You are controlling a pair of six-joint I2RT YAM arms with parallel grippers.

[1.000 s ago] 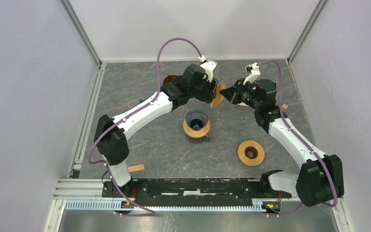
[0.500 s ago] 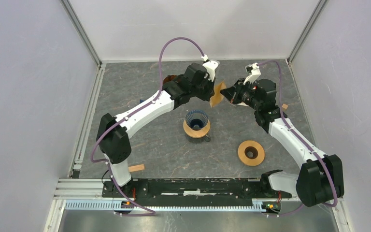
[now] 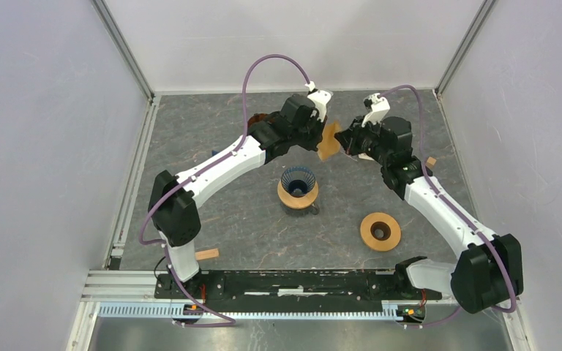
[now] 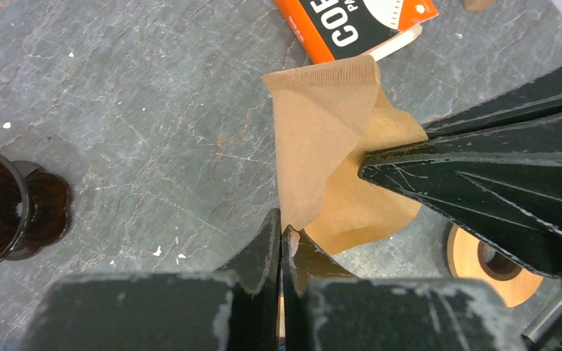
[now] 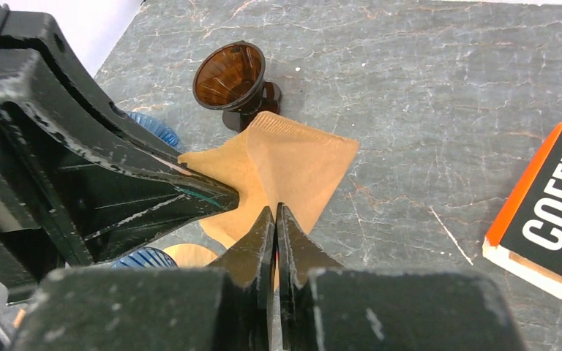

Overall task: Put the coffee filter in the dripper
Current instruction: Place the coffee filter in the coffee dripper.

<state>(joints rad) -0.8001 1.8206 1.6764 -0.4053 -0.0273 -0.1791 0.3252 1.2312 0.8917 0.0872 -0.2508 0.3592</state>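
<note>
A brown paper coffee filter [image 3: 328, 141] hangs in the air between both grippers, above the back of the table. My left gripper [image 4: 283, 228] is shut on the lower edge of the coffee filter [image 4: 322, 146]. From the other side, my right gripper [image 5: 276, 208] pinches the coffee filter [image 5: 293, 164] with its jaws all but together. A blue ribbed dripper [image 3: 298, 179] sits on a wooden ring at the table's middle, in front of and below the filter. Behind the left arm stands a brown glass dripper [image 5: 235, 73].
An orange and black coffee filter box [image 5: 549, 212] lies flat under the right arm. A second wooden ring [image 3: 380, 231] sits at the front right. Small wooden blocks lie at the front left [image 3: 206, 254] and by the right wall [image 3: 431, 161].
My left gripper has closed onto the filter's edge. The right wrist has shifted slightly left and toward the back, with the filter still between the two grippers.
</note>
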